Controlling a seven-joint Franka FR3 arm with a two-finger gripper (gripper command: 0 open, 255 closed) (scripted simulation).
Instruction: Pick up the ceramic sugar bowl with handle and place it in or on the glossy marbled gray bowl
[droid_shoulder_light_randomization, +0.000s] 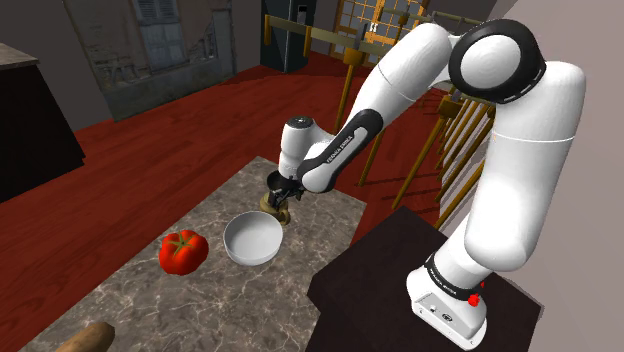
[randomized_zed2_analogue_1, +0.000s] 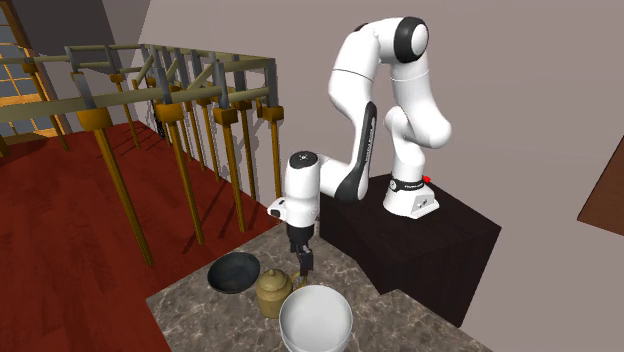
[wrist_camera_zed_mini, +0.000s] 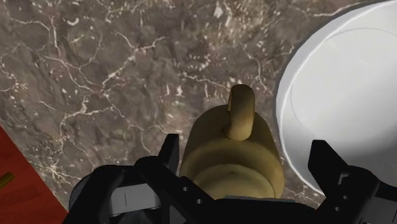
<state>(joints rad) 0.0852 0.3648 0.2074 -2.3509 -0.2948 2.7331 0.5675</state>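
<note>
On the stone table (wrist_camera_zed_mini: 95, 83) | tan pot (wrist_camera_zed_mini: 229, 168) is not yet lifted | gripper (wrist_camera_zed_mini: 248, 154) is set open around it | dark gray bowl (wrist_camera_zed_mini: 343, 102) is left to be filled

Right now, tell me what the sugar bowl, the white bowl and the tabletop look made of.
Sugar bowl: dull tan, matte and slightly mottled, so likely unglazed ceramic or stoneware.
White bowl: plain white and smooth with a soft sheen. It could be ceramic or plastic; the look leaves it open.
Tabletop: brown-grey with branching white veins, so it looks like marble.
</note>
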